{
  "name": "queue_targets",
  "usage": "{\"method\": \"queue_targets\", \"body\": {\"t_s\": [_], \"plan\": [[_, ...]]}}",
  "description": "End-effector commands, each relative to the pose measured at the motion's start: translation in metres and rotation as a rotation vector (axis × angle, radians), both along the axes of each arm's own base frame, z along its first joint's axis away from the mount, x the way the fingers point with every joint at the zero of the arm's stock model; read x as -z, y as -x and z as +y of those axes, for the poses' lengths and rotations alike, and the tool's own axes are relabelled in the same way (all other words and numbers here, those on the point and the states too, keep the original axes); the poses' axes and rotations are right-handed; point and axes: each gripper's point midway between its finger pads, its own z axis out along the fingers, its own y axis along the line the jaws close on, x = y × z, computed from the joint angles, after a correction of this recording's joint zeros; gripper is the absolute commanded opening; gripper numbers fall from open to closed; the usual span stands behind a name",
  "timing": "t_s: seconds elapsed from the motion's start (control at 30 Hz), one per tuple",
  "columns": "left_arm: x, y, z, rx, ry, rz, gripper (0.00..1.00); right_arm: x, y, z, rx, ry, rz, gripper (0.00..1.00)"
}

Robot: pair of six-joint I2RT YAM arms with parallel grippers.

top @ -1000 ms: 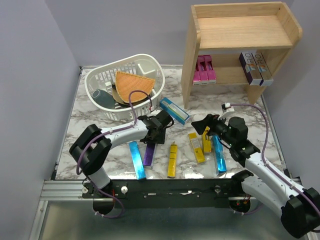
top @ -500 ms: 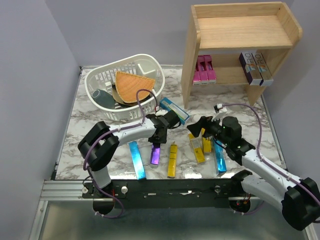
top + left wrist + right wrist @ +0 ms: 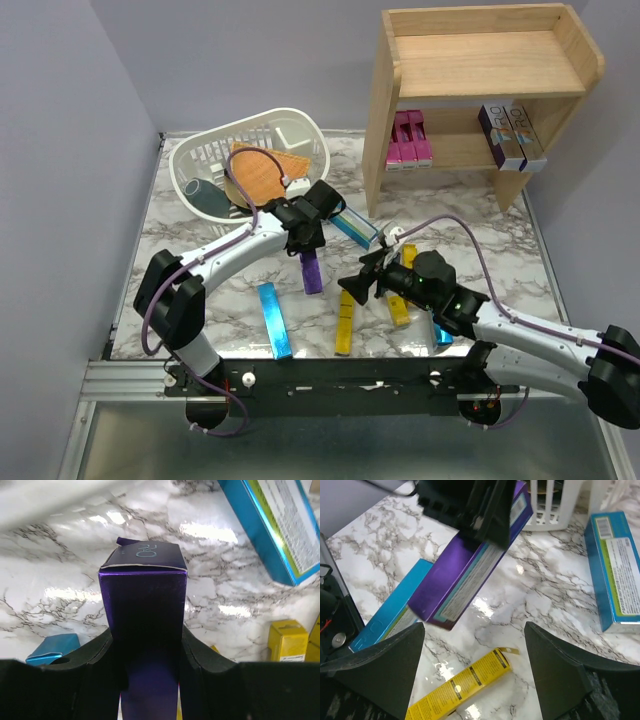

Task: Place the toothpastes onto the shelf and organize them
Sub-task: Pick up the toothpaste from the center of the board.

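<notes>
Above the middle of the table point(image 3: 165, 225), the left jaws are clamped on a purple toothpaste carton point(image 3: 311, 272), its long axis hanging toward the near edge. The shelf point(image 3: 480, 62) stands at the far right corner. The right jaws stand apart, nearby.

basket point(image 3: 250, 117) left of shelf point(image 3: 480, 60), toothpastes point(image 3: 344, 325) before both (on table point(image 3: 200, 290))

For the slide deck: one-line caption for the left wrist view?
Left gripper shut on a purple carton over the marble table; blue carton upper right.

The purple carton point(image 3: 142, 605) shows "RO" on its end flap; the other cartons' print is too small to read.
</notes>
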Motion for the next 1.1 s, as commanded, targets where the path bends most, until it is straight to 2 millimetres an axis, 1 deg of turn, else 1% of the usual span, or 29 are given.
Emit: {"method": "queue_targets", "body": {"t_s": [0.0, 0.07, 0.1, 0.13, 0.2, 0.23, 0.27, 0.33, 0.37, 0.4, 0.47, 0.5, 0.57, 0.6, 0.7, 0.73, 0.8, 0.83, 0.87, 0.97, 1.0, 1.07], "plan": [[-0.039, -0.020, -0.001, -0.096, 0.149, -0.071, 0.24, -0.024, 0.001, 0.016, 0.027, 0.016, -0.189, 0.90], [-0.046, -0.022, -0.003, -0.113, 0.183, -0.079, 0.24, -0.021, 0.004, 0.023, 0.029, 0.044, -0.224, 0.91], [-0.050, -0.024, -0.004, -0.118, 0.199, -0.085, 0.24, -0.022, 0.009, 0.028, 0.037, 0.045, -0.246, 0.91], [-0.052, -0.024, -0.005, -0.120, 0.205, -0.087, 0.24, -0.015, 0.009, 0.032, 0.040, 0.080, -0.257, 0.91], [-0.057, -0.026, -0.009, -0.123, 0.224, -0.086, 0.24, -0.017, 0.012, 0.037, 0.075, 0.107, -0.304, 0.91], [-0.058, -0.025, -0.010, -0.124, 0.230, -0.081, 0.24, -0.015, 0.011, 0.038, 0.089, 0.131, -0.328, 0.91], [-0.058, -0.025, -0.013, -0.121, 0.242, -0.075, 0.24, -0.008, 0.010, 0.040, 0.110, 0.159, -0.337, 0.91], [-0.059, -0.023, -0.016, -0.125, 0.265, -0.067, 0.24, -0.012, 0.009, 0.040, 0.168, 0.174, -0.389, 0.92], [-0.061, -0.024, -0.018, -0.126, 0.280, -0.070, 0.24, -0.006, 0.009, 0.043, 0.180, 0.199, -0.400, 0.92], [-0.061, -0.022, -0.020, -0.128, 0.295, -0.064, 0.24, -0.011, 0.011, 0.044, 0.209, 0.187, -0.418, 0.92], [-0.063, -0.022, -0.022, -0.129, 0.310, -0.064, 0.24, -0.011, 0.009, 0.044, 0.238, 0.203, -0.439, 0.92], [-0.062, -0.021, -0.024, -0.127, 0.318, -0.057, 0.24, -0.007, 0.008, 0.043, 0.262, 0.223, -0.445, 0.92], [-0.062, -0.021, -0.027, -0.129, 0.335, -0.054, 0.24, -0.012, 0.006, 0.044, 0.290, 0.216, -0.465, 0.92], [-0.061, -0.020, -0.027, -0.128, 0.342, -0.049, 0.24, -0.008, 0.005, 0.046, 0.297, 0.234, -0.469, 0.92], [-0.060, -0.019, -0.032, -0.132, 0.375, -0.044, 0.24, -0.006, 0.001, 0.049, 0.322, 0.264, -0.478, 0.91], [-0.060, -0.018, -0.032, -0.135, 0.384, -0.041, 0.24, 0.000, 0.001, 0.051, 0.322, 0.290, -0.486, 0.90], [-0.062, -0.019, -0.034, -0.137, 0.398, -0.045, 0.24, 0.000, -0.001, 0.053, 0.351, 0.305, -0.491, 0.87], [-0.062, -0.019, -0.035, -0.135, 0.402, -0.043, 0.24, 0.005, -0.002, 0.054, 0.354, 0.331, -0.495, 0.86], [-0.063, -0.019, -0.034, -0.138, 0.404, -0.046, 0.24, 0.006, -0.003, 0.054, 0.365, 0.344, -0.499, 0.85], [-0.062, -0.019, -0.034, -0.143, 0.406, -0.047, 0.24, 0.009, -0.006, 0.054, 0.395, 0.378, -0.518, 0.77], [-0.063, -0.019, -0.034, -0.144, 0.406, -0.049, 0.24, 0.009, -0.007, 0.052, 0.412, 0.385, -0.520, 0.72], [-0.064, -0.019, -0.034, -0.144, 0.409, -0.054, 0.24, 0.010, -0.008, 0.052, 0.421, 0.400, -0.524, 0.68]]}}
